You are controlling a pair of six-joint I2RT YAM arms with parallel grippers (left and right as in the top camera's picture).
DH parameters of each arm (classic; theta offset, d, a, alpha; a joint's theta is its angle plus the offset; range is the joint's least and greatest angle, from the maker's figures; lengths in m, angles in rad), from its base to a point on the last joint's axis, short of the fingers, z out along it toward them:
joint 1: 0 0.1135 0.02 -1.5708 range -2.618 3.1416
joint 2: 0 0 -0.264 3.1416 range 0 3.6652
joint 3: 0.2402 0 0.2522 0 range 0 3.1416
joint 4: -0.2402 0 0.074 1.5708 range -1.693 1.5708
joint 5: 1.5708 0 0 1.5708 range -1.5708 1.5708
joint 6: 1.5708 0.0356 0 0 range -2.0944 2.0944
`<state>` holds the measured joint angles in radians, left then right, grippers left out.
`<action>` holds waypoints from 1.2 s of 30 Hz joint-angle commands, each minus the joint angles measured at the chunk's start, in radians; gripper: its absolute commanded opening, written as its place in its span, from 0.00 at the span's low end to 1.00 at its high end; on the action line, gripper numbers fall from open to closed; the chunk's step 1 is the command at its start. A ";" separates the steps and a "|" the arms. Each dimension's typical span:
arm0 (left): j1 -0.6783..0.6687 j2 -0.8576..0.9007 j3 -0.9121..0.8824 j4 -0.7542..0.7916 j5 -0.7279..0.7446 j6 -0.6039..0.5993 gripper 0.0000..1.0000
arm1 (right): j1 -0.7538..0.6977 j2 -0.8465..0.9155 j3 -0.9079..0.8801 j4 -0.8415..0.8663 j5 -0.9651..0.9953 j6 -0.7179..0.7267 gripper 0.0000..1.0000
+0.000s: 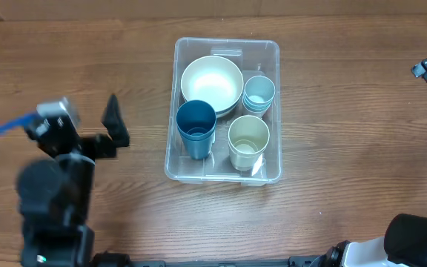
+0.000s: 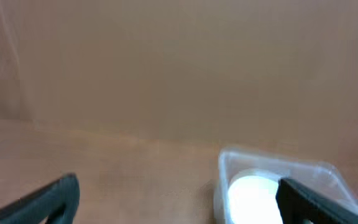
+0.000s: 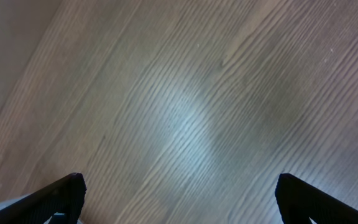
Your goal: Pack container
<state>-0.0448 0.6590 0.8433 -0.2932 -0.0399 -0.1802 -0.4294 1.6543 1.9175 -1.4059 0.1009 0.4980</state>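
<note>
While the container (image 1: 227, 41) sits at the middle of the table (image 1: 87, 59), packed with a bowl (image 1: 211, 81), dark blue cups (image 1: 196, 126), pale blue cups (image 1: 259, 93) and a cream cup (image 1: 248, 137), the left gripper (image 1: 115, 127) is held over bare wood well to its left, roughly level, jaws spread wide and nothing gripped. The right gripper (image 3: 179, 199) is held at the table's far right, pointed down at the wood, jaws likewise parted and empty.

Blurred container (image 2: 266, 162) beyond splayed left tool (image 2: 179, 186)
</note>
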 commanded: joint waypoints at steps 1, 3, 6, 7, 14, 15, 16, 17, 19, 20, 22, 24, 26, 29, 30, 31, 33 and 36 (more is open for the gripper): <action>0.011 -0.195 -0.357 0.214 0.101 0.019 1.00 | 0.003 -0.002 0.013 0.005 0.003 0.003 1.00; 0.021 -0.298 -0.522 0.293 0.120 0.010 1.00 | 0.003 -0.002 0.013 0.005 0.003 0.003 1.00; 0.049 -0.446 -0.660 0.298 0.132 0.008 1.00 | 0.003 -0.002 0.013 0.005 0.003 0.003 1.00; 0.063 -0.487 -0.689 0.297 0.149 0.008 1.00 | 0.003 -0.002 0.013 0.005 0.003 0.003 1.00; 0.089 -0.621 -0.816 0.178 0.172 0.024 1.00 | 0.003 -0.002 0.013 0.005 0.003 0.003 1.00; 0.104 -0.642 -0.816 0.177 0.171 0.048 1.00 | 0.003 -0.002 0.013 0.005 0.003 0.003 1.00; 0.115 -0.657 -0.816 0.182 0.171 0.045 1.00 | 0.003 -0.002 0.013 0.005 0.003 0.003 1.00; 0.118 -0.656 -0.816 0.181 0.169 0.046 1.00 | 0.003 -0.002 0.013 0.005 0.003 0.003 1.00; 0.117 -0.656 -0.816 0.181 0.169 0.046 1.00 | 0.003 -0.002 0.013 0.005 0.003 0.003 1.00; 0.117 -0.655 -0.816 0.181 0.169 0.046 1.00 | 0.003 -0.002 0.013 0.005 0.003 0.003 1.00; 0.117 -0.655 -0.816 0.181 0.169 0.046 1.00 | 0.003 -0.002 0.013 0.005 0.003 0.003 1.00; 0.117 -0.655 -0.816 0.181 0.169 0.046 1.00 | 0.003 -0.002 0.013 0.005 0.003 0.003 1.00; 0.117 -0.655 -0.816 0.181 0.169 0.046 1.00 | 0.003 -0.002 0.013 0.005 0.003 0.003 1.00; 0.117 -0.655 -0.816 0.181 0.169 0.046 1.00 | 0.003 -0.002 0.013 0.005 0.003 0.003 1.00; 0.117 -0.655 -0.816 0.181 0.169 0.046 1.00 | 0.003 -0.002 0.013 0.005 0.003 0.003 1.00; 0.117 -0.655 -0.816 0.181 0.169 0.046 1.00 | 0.003 -0.002 0.013 0.005 0.003 0.003 1.00; 0.117 -0.655 -0.816 0.181 0.169 0.046 1.00 | 0.003 -0.002 0.013 0.005 0.003 0.003 1.00; 0.117 -0.655 -0.816 0.181 0.169 0.046 1.00 | 0.101 0.035 0.013 0.005 0.003 0.003 1.00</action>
<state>0.0662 0.0166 0.0322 -0.1150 0.1169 -0.1535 -0.4137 1.6562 1.9175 -1.4063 0.1020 0.4973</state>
